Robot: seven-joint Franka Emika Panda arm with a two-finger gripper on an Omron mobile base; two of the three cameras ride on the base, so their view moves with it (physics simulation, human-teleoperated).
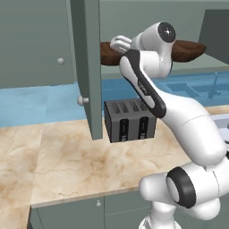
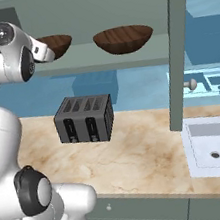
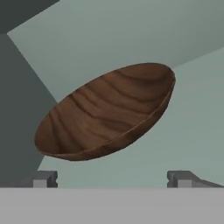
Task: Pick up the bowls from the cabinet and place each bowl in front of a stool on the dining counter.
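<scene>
On pale shelf [image 2: 98,58] of grey-green wall cabinet [image 1: 89,67]: two shallow round dark-brown wooden bowls, grain visible, left bowl [image 3: 105,113], right bowl [image 2: 123,39]. Gripper [image 3: 113,178] fingers spread apart, near left bowl, not touching. Below: dark grey four-slot toaster [image 2: 85,118] on beige veined marble worktop [image 2: 140,157]. No readable writing.

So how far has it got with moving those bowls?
Nothing is delivered yet: both bowls sit on the cabinet shelf, the right bowl untouched. In hand: the open gripper faces the left bowl, not gripping it. Left: carrying each to the dining counter.
</scene>
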